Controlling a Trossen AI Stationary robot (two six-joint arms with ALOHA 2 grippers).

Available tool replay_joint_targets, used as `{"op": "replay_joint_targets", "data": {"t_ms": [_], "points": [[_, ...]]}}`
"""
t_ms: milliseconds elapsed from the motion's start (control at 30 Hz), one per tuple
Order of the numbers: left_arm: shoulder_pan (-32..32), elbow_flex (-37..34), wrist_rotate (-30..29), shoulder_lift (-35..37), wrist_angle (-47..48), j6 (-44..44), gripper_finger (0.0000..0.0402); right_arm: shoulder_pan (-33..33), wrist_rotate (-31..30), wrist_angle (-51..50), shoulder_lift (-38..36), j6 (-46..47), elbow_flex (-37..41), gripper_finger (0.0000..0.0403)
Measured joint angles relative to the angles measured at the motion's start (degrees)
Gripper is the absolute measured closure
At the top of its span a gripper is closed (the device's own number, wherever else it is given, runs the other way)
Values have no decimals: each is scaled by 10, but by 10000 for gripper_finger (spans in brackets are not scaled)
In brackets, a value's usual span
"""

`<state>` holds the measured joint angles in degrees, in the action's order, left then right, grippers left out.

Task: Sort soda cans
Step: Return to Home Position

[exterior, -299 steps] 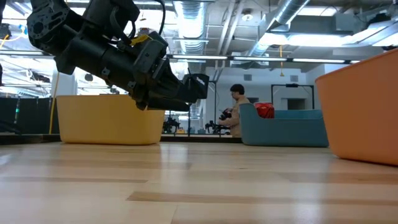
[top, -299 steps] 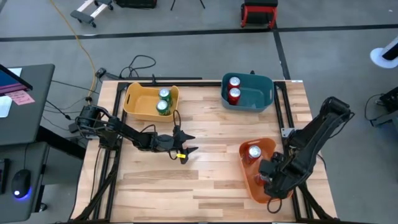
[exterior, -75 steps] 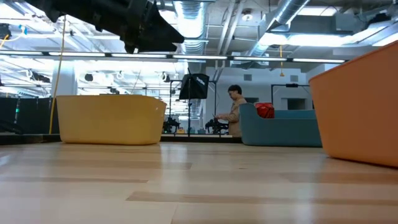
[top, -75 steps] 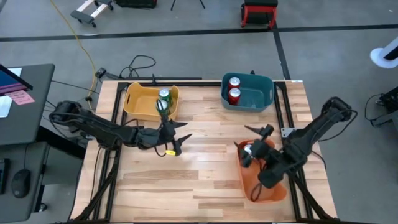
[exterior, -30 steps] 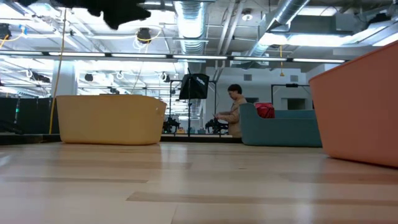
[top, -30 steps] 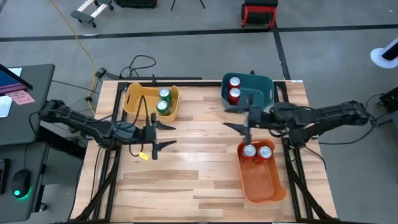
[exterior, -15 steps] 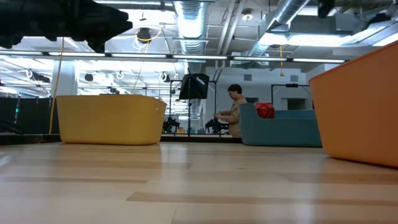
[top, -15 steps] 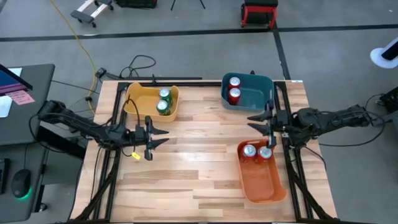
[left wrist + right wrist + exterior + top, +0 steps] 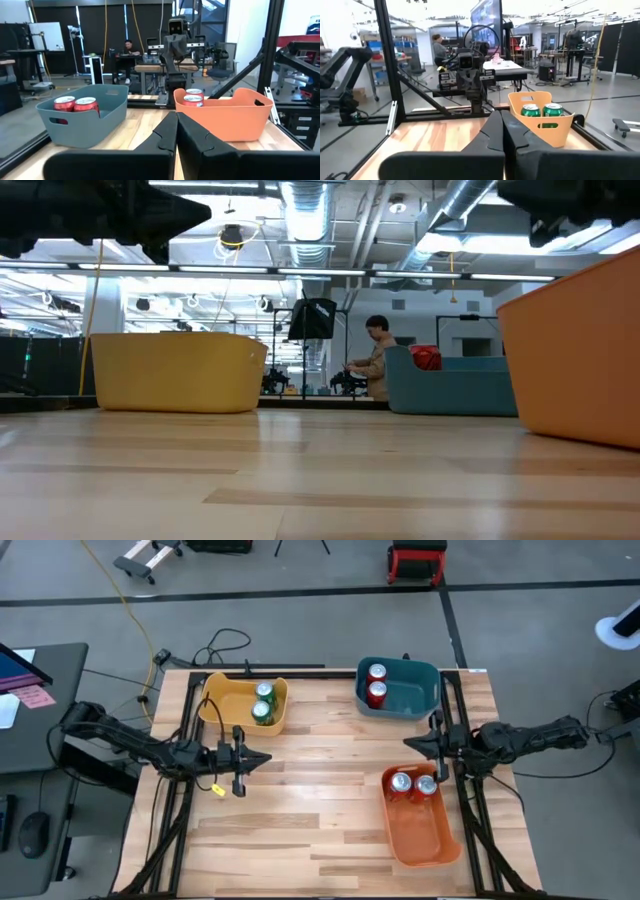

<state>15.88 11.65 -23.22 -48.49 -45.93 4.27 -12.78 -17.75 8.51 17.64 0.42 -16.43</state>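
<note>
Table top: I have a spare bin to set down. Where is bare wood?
The widest bare wood is the middle, between the left gripper and right gripper, running down to the near edge left of the orange bin. A narrower gap lies between the yellow bin and teal bin. The right side is crowded.

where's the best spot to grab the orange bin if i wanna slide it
Likely the long wall of the orange bin on the right arm's side, at the empty half away from the two red cans. Come straight down and pinch the thin upright wall: the open top and bare floor there leave room inside.
</note>
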Motion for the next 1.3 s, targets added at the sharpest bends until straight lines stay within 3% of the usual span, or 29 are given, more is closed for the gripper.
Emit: {"op": "replay_joint_targets", "data": {"t_ms": [100, 300, 400, 533, 733, 933, 1067, 1300], "points": [[-6, -24, 0, -3, -30, -11, 399, 1, 0, 33, -5, 2, 27, 399], [-9, -110, -4, -2, -187, -24, 400, 2, 0, 36, -5, 11, 49, 400], [-10, -105, -6, 8, -165, -18, 400, 2, 0, 36, -6, 11, 52, 400], [-17, -102, 43, 13, -125, -16, 400, 12, 3, 36, -5, 8, 53, 400], [-45, -103, 99, 14, -108, -29, 400, 45, 62, 44, -4, 16, 54, 400], [-72, -103, 140, 10, -93, -29, 400, 62, 107, 143, 3, 28, 103, 400], [-89, -104, 141, 9, -88, -27, 400, 97, 96, 135, -5, 25, 118, 400], [-119, -104, 172, 55, -85, -25, 400, 181, 188, 128, -23, 31, 120, 400]]}}
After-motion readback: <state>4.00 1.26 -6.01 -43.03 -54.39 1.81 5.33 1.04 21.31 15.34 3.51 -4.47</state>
